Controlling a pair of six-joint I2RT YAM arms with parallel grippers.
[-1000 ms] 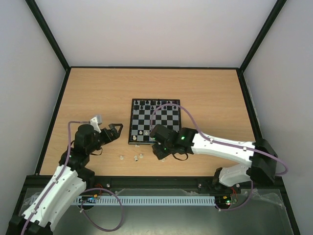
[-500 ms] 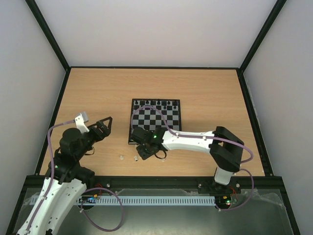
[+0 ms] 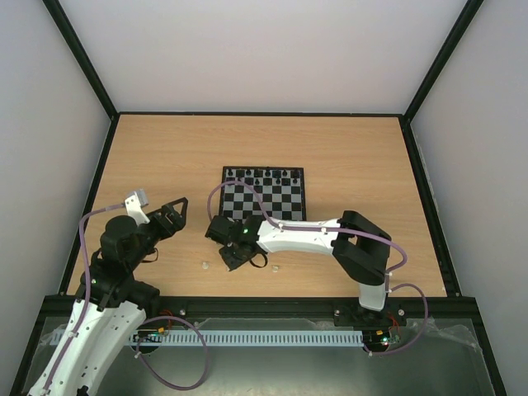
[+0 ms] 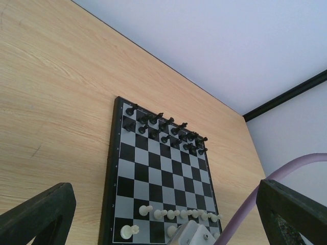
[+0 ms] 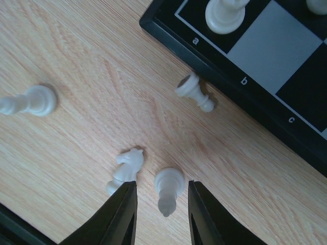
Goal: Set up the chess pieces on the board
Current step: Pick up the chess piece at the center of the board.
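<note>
Right wrist view: right gripper [image 5: 162, 196], jaws spread apart, gripping nothing. A white piece stands upright on the table [image 5: 76, 46], directly between the two fingers [image 5: 125, 214]. A sliver of bare wood shows on either side of it, and it appears to touch neither finger. A white knight [image 5: 126, 168], toppled, lies just beside that piece, at the tip of one finger and outside the gap. A third white piece [image 5: 194, 92] lies flat just beside the dark border of the board [image 5: 204, 69]. A fourth white piece [image 5: 28, 102] stands upright, well apart from the others. The corner piece [image 5: 225, 15] stands upright on the board's corner square.

Top external view: the right arm reaches left across the table [image 3: 165, 157]. The right gripper [image 3: 233, 256] is over the wood just near of the near-left corner of the board [image 3: 272, 202]. One loose white piece [image 3: 203, 266] lies left of the gripper, another loose piece [image 3: 274, 266] right of it. The left gripper [image 3: 175, 210] is well left of the board, jaws parted.

Left wrist view: left gripper [image 4: 166, 191], fingers [image 4: 36, 214] wide apart, nothing between them. On the board [image 4: 153, 168], black pieces [image 4: 163, 130] fill the two far rows. A row of white pawns [image 4: 179, 213] stands on the second near row. More than one white piece [image 4: 130, 232] stands on the nearest row.
</note>
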